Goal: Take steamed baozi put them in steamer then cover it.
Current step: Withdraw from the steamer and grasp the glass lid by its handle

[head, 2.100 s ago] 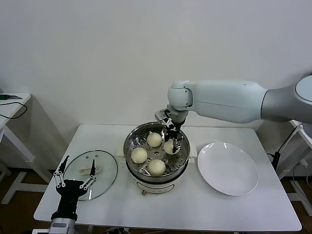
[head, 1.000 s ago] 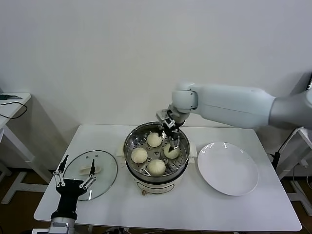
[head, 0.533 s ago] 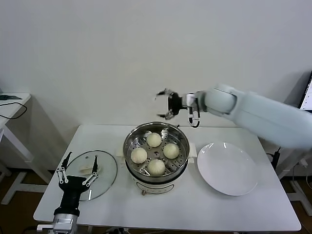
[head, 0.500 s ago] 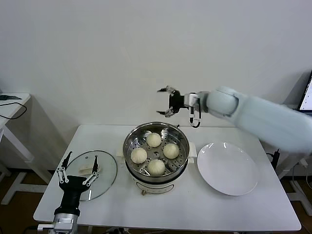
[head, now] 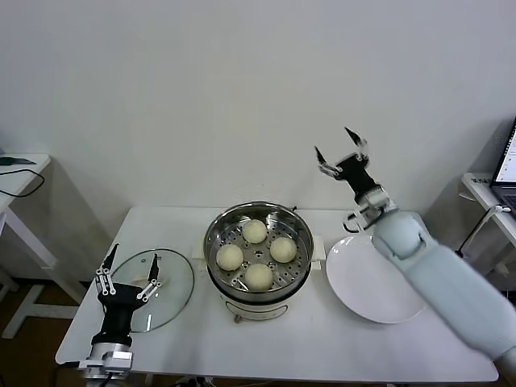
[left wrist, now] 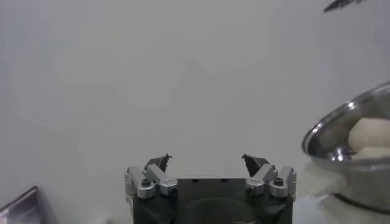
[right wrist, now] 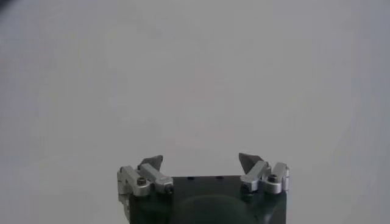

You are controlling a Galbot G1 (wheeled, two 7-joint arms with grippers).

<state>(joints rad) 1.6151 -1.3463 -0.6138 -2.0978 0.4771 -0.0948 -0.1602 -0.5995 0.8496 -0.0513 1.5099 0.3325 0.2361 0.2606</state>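
Note:
Several cream-white baozi [head: 255, 230] lie on the perforated tray inside the shiny steel steamer [head: 216, 228] at the table's middle; the steamer's rim also shows in the left wrist view [left wrist: 341, 125]. The glass cover [head: 165, 278] with its white bar handle lies flat on the table left of the steamer. My left gripper [head: 127, 270] is open and empty, pointing up at the cover's near left side. My right gripper [head: 339, 145] is open and empty, raised high above the table, right of the steamer, pointing up at the wall.
An empty white plate [head: 376, 278] lies right of the steamer. A white side table [head: 20, 173] stands far left. A laptop edge [head: 508, 157] shows at the far right. The white wall is close behind.
My right gripper let go of a baozi in the steamer, rose out of it, and swung right and up. My left gripper shifted slightly by the cover.

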